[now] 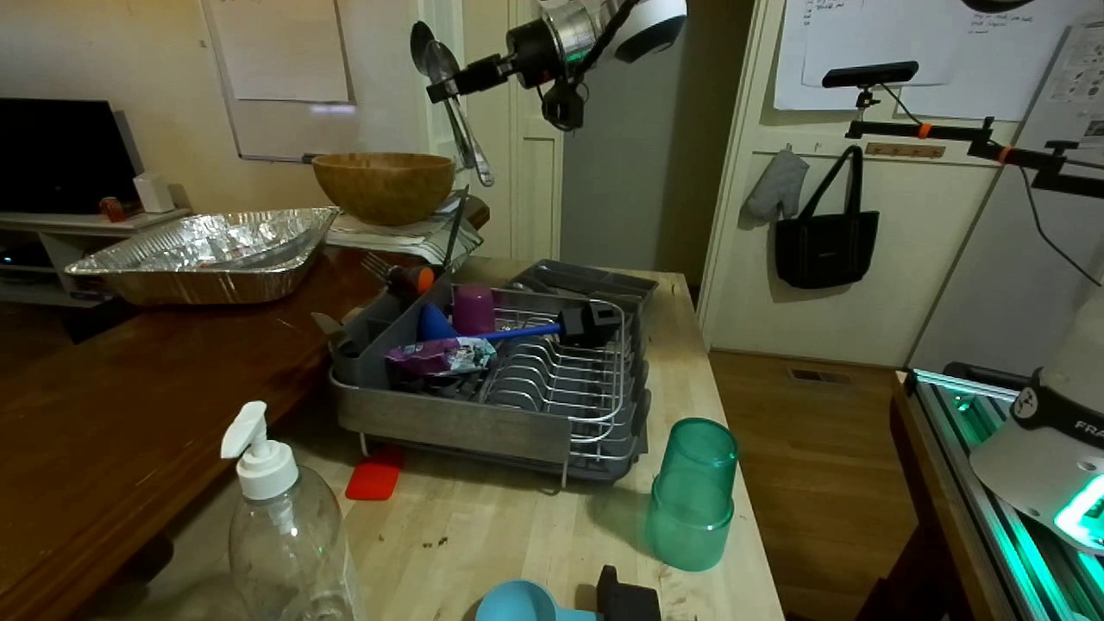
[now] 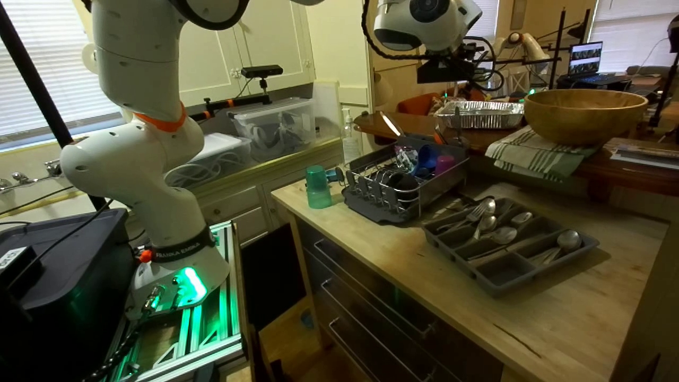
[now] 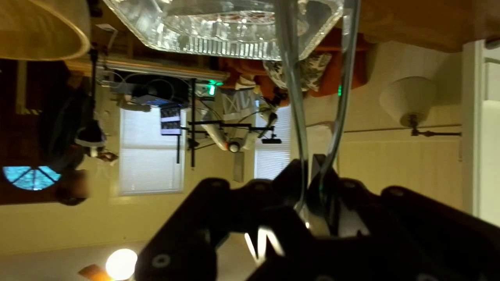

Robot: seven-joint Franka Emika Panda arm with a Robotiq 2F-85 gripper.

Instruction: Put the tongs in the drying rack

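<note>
The tongs [image 1: 442, 62] are a two-armed metal utensil with spoon-like heads, seen in an exterior view. They are upright and slightly tilted, heads up, in the air above and behind the drying rack [image 1: 466, 427]. My gripper [image 1: 440, 90] is shut around their arms. In the wrist view, which stands upside down, both arms of the tongs [image 3: 291, 66] run between the gripper fingers [image 3: 312, 175]. The dark wire drying rack also shows in an exterior view [image 2: 371, 207], standing on the counter. There the camera and wrist hide the gripper fingers and most of the tongs.
The rack holds a purple cup [image 1: 473, 309], a packet [image 1: 442, 355] and a blue-handled utensil. A wooden bowl [image 1: 384, 191] and foil pan [image 1: 198, 280] stand on the brown table. Green cups [image 1: 693, 496] and a soap bottle [image 1: 285, 535] are nearby. A cutlery tray [image 2: 506, 271] lies beside the rack.
</note>
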